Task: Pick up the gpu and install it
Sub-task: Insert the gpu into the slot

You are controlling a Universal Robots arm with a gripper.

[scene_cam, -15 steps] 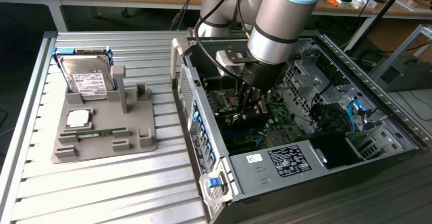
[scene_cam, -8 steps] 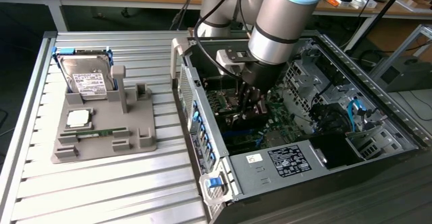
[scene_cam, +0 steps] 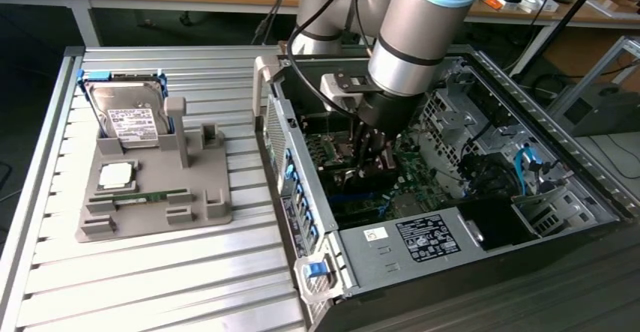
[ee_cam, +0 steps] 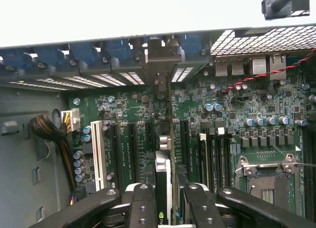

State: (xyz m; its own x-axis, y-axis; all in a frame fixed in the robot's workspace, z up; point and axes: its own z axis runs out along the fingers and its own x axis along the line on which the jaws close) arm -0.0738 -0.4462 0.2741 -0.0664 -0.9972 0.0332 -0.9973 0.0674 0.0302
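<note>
The arm (scene_cam: pixel 420 40) comes down from the upper middle of the exterior view and reaches steeply into the open computer case (scene_cam: pixel 560 160), which lies on its side in the right half of that frame. Its gripper (scene_cam: pixel 372 168) is low inside the case, just above the green motherboard (scene_cam: pixel 425 189).

In the wrist view the 2 black fingers (ee_cam: pixel 143 208) are clenched on the gpu (ee_cam: pixel 164 188), which stands on its edge between them. The card runs from the lower middle of the frame up toward the rear wall of the case, and its metal end bracket (ee_cam: pixel 163 65) is at the row of blue slot latches (ee_cam: pixel 84 53). The card is over the long expansion slots (ee_cam: pixel 126 154) of the motherboard; I cannot tell if it is already seated in one.

Room is narrow here: the case walls close around the gripper, a white connector with dark cables (ee_cam: pixel 54 127) is at the left of the wrist view, and the empty CPU socket (ee_cam: pixel 266 181) is at the lower right.

The exterior view adds the grey holder tray (scene_cam: pixel 150 197) on the ribbed table (scene_cam: pixel 150 287), at the left, well apart from the case. On it a hard drive (scene_cam: pixel 130 115) stands tilted, and a green memory stick (scene_cam: pixel 140 195) lies flat.
</note>
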